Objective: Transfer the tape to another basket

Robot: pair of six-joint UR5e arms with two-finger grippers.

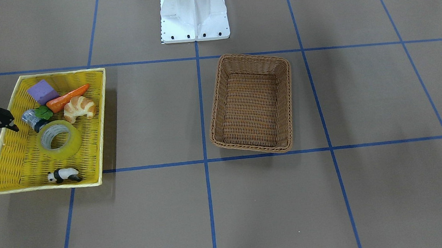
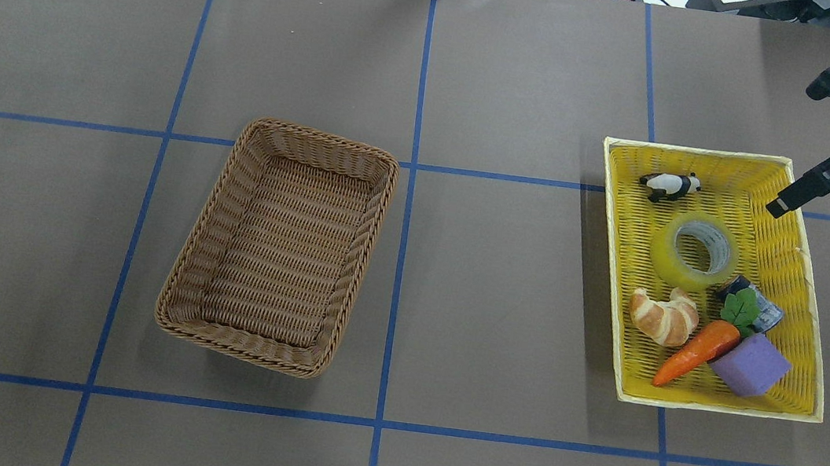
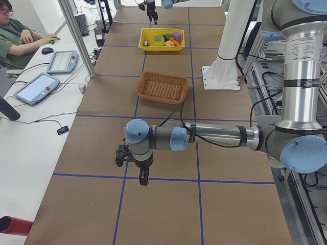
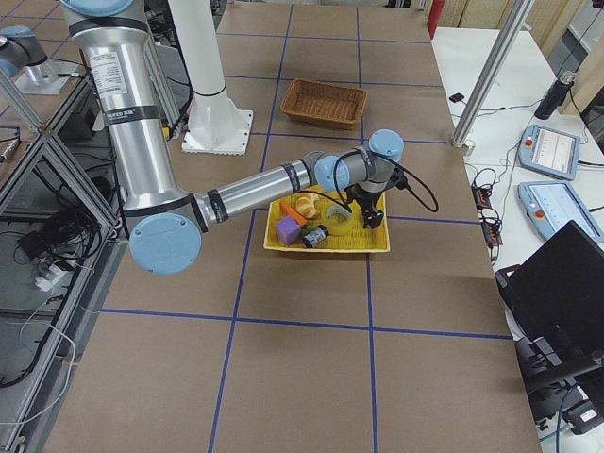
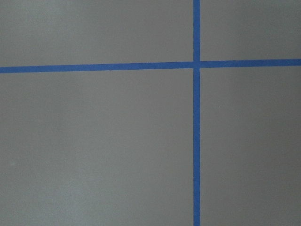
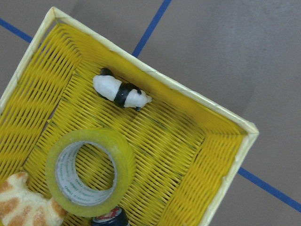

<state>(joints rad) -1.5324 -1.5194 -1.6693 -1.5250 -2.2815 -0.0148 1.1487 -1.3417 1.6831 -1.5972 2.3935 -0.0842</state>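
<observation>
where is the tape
Overhead view, right side: the glossy yellow tape roll lies in the yellow woven tray, between a toy panda and a tan croissant.

Bright, even light falls from above on the table (image 2: 505, 276), and nothing throws a hard edge. In the front-facing view the yellow tray (image 1: 21, 161) lays a soft grey band along its right side; the basket (image 1: 250, 102) casts a fainter one. In the overhead view the strip past the table's far edge washes out pale. My right wrist camera shows the weave sharply, with a pale sheen on the glossy tape (image 6: 124, 162). My left wrist view is flatter, dimmer and slightly soft. The side views lose far detail.
</observation>
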